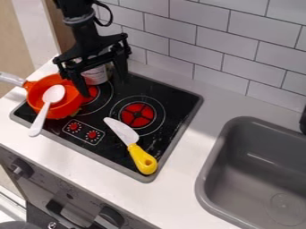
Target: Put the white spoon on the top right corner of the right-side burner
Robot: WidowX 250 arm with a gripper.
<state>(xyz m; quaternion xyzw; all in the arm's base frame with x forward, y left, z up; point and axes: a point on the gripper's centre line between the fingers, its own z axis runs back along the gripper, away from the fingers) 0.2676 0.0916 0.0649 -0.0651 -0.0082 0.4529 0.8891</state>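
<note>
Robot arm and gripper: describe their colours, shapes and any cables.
The robot arm is black, with chunky joint sections and a narrower stretch leading down to the gripper. The gripper is black too: a wide, angular frame with knobbly corners and two long, slim jaws. A thin black cable loops out beside the arm.

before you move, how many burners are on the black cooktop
2: the left burner, partly covered by the orange pan, and the right burner, its outer ring crossed by the yellow-handled knife.

The spoon (53, 95) rests in the pan (70, 108), left of the knife (142, 156), on the stovetop (177, 96) left of the sink (206, 173).
</note>
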